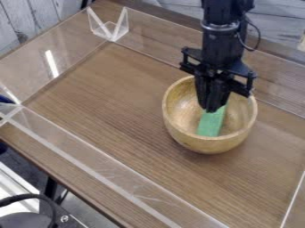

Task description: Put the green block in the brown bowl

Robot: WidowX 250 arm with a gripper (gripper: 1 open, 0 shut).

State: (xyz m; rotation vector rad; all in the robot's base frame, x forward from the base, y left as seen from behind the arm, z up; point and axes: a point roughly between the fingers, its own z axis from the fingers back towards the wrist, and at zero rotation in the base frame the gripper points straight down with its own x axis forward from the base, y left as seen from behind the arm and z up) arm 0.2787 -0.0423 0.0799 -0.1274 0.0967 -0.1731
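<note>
Right, gripper (pixel 216 82) is at the upper right of the frame, over the bowl's far side. Fingers look near each other, but whether fully together can't be told; no grip on the block is visible. Below them, green block (pixel 212 121) lies inside the bowl (pixel 177 130), right of centre in frame, long side running toward the near wall, apart from the fingertips as far as shows. Bowl sits on the table (pixel 102 111). Task looks done: block in bowl. Left, probably: just lift the arm away, minding the rim.
</note>
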